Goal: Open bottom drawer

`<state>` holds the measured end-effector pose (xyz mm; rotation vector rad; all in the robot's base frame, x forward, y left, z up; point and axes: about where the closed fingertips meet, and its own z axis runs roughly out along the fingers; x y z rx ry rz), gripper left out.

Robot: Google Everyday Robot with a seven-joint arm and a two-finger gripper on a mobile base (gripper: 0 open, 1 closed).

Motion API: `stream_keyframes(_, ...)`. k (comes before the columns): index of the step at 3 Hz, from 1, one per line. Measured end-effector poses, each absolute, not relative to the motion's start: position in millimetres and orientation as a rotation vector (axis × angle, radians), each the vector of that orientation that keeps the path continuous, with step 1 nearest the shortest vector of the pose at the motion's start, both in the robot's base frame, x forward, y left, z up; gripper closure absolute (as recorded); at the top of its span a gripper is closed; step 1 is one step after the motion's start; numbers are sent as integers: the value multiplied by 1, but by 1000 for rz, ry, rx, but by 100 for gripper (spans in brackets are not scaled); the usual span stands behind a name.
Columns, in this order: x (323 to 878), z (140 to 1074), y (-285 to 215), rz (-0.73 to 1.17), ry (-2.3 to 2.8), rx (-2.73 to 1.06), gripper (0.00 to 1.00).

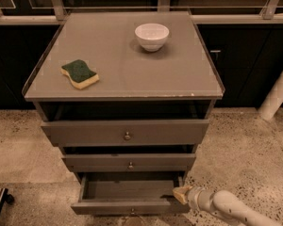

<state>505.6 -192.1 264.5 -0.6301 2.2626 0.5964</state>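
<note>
The bottom drawer (127,207) is the lowest of three grey-brown drawers in a small cabinet. It stands pulled out, and its empty inside shows from above. Its small round knob (132,212) is just visible at the lower edge of the front. My gripper (181,194) comes in from the lower right on a white arm and sits at the drawer's right front corner, touching its rim.
The middle drawer (129,163) and top drawer (126,133) sit above, each with a round knob. On the cabinet top (127,74) lie a green-and-yellow sponge (79,73) and a white bowl (152,36). Speckled floor surrounds the cabinet. A white pipe (277,94) stands at right.
</note>
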Motion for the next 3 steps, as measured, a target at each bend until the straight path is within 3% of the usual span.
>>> stream_keyframes(1,506,264,-192,596,2263,-630,13)
stream_keyframes(2,506,264,-192,597,2263,-630,0)
stream_keyframes(3,506,264,-192,597,2263,-630,0)
